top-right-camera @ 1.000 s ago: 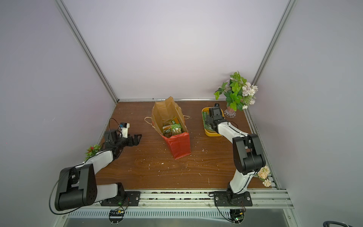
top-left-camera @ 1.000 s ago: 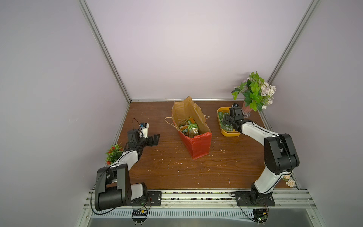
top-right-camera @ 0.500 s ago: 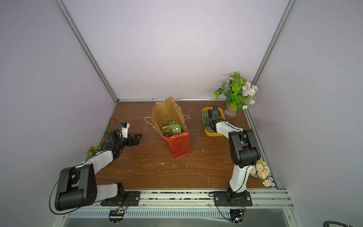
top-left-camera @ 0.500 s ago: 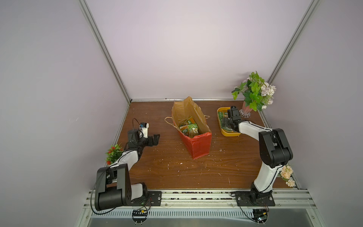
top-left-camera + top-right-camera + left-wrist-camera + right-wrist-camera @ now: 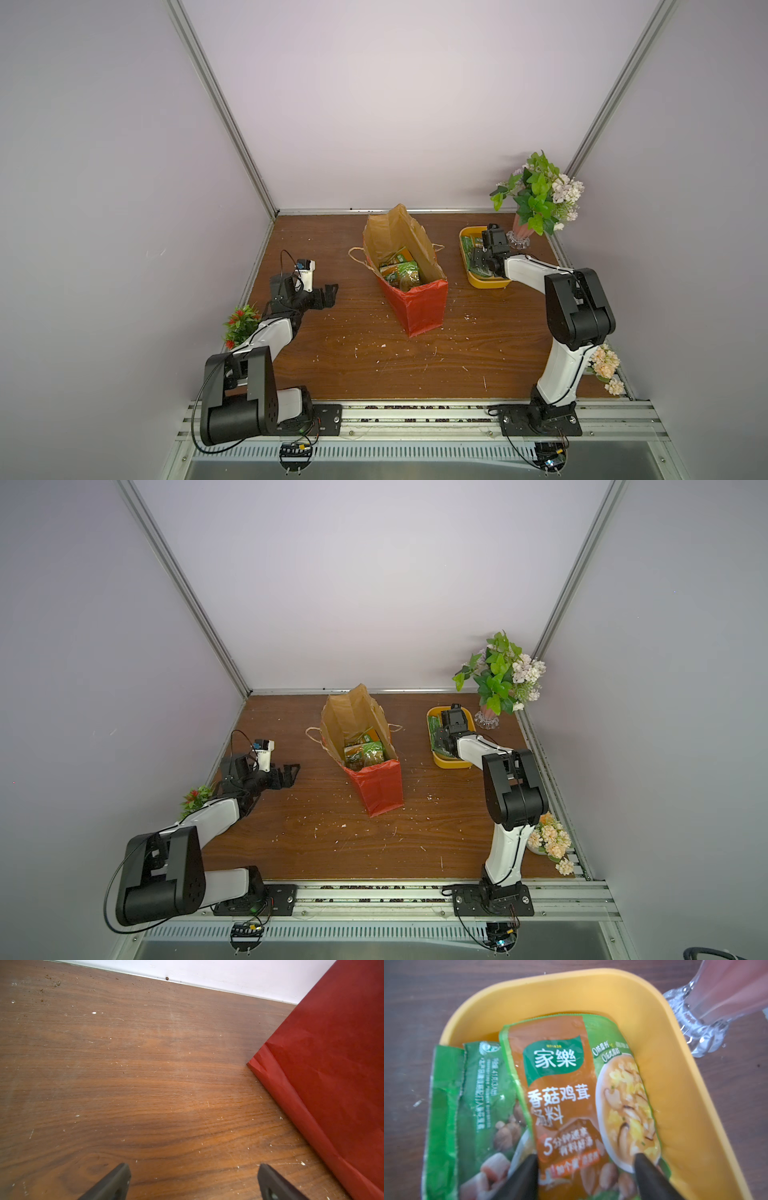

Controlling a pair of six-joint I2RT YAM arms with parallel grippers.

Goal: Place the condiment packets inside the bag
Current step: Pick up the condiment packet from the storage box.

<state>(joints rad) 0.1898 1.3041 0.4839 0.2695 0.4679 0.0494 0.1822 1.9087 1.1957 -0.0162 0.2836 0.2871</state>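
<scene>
Two glossy green-and-orange condiment packets (image 5: 560,1084) lie in the yellow plastic tub (image 5: 675,1064), far right, under the right gripper (image 5: 584,1157), jaws parted, grip unclear; others fill one red paper bag (image 5: 419,307), centre; left gripper (image 5: 193,1167) gapes empty.

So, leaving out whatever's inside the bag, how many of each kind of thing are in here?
Bag: 1
Tub: 1
Packets showing in tub: 2
Flower bunches: 3
Robot arms: 2
Total: 9
</scene>
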